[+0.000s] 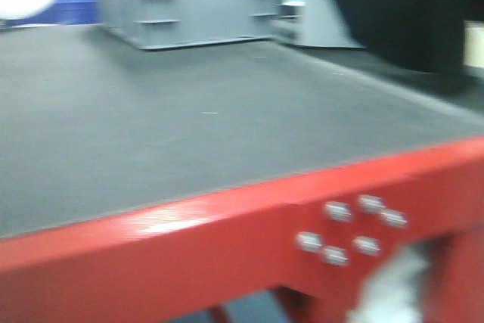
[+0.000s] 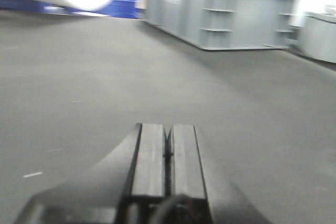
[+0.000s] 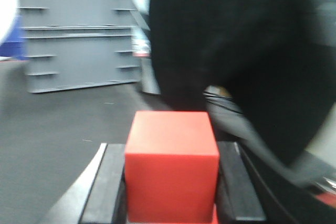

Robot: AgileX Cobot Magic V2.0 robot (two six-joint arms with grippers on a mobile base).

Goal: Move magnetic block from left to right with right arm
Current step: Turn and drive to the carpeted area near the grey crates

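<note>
One block (image 3: 171, 166) sits squarely between your right jaws, clamped on its two sides, ready to carry rightward; its place over the surface (image 1: 189, 134) is unclear. Left jaws are together.

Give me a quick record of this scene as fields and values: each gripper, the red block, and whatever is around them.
left gripper: shut, empty, fingers pressed together over the grey surface
right gripper: shut on the magnetic block
magnetic block: bright red cube, between the two dark fingers
red frame: foreground of front view, with a cluster of bolts
grey crates: background
dark shape: blurred, behind the block; cannot tell what it is
</note>
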